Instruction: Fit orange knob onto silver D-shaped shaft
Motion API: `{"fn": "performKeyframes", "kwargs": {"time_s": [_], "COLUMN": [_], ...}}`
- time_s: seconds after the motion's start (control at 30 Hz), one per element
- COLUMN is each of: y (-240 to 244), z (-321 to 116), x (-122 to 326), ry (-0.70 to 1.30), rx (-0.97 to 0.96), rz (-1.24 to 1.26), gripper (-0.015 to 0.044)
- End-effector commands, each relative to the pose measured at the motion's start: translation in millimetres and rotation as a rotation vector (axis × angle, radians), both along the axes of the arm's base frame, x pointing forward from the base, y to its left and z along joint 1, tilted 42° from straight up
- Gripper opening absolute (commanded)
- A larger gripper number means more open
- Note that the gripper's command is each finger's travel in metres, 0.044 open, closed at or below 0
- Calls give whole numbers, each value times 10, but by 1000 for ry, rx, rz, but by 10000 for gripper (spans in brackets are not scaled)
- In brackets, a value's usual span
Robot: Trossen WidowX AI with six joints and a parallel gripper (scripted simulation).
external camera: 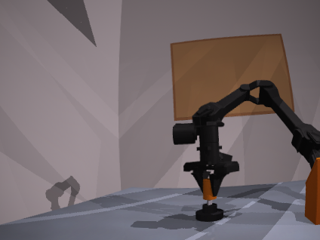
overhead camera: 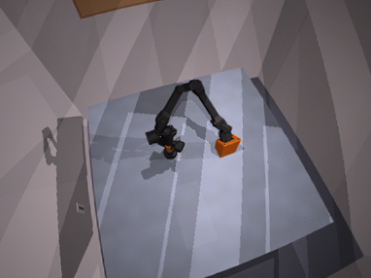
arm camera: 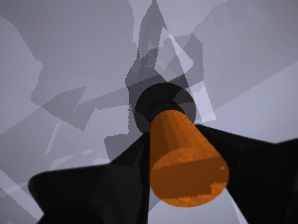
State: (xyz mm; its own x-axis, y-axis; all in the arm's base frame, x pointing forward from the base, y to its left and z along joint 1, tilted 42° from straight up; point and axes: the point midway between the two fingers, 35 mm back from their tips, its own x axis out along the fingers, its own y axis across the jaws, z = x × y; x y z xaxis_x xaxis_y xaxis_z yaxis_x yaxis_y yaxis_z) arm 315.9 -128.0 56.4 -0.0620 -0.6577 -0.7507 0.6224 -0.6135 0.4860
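The orange knob (overhead camera: 169, 149) (external camera: 207, 189) (arm camera: 187, 172) is upright between the fingers of my gripper (external camera: 210, 192) (arm camera: 171, 132), which is shut on it. The round black pedestal (overhead camera: 170, 156) (external camera: 209, 216) (arm camera: 144, 101) stands on the table directly below the knob. In the exterior view a short piece of the silver shaft (external camera: 209, 202) shows between the knob's lower end and the pedestal. Whether the shaft's tip is inside the hole cannot be told. The hole and both flat sides are hidden. In the wrist view the knob covers the shaft.
An orange block (overhead camera: 227, 148) (external camera: 313, 201) stands at the arm's base, to the right of the pedestal in the top and exterior views. The arm arches over from it. The grey-blue table (overhead camera: 212, 196) carries shadows and light stripes. A brown panel (external camera: 226, 75) is on the wall behind.
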Motion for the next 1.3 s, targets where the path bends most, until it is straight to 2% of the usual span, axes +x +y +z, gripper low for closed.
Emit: {"fn": "performKeyframes", "kwargs": {"time_s": [0.0, 1.27], "y": [-7, -43], "z": [-9, -34], "x": [-22, -4], "ry": [-1, -6], "rx": [-6, -6], "rz": [-4, -9], "gripper": [0, 0]}}
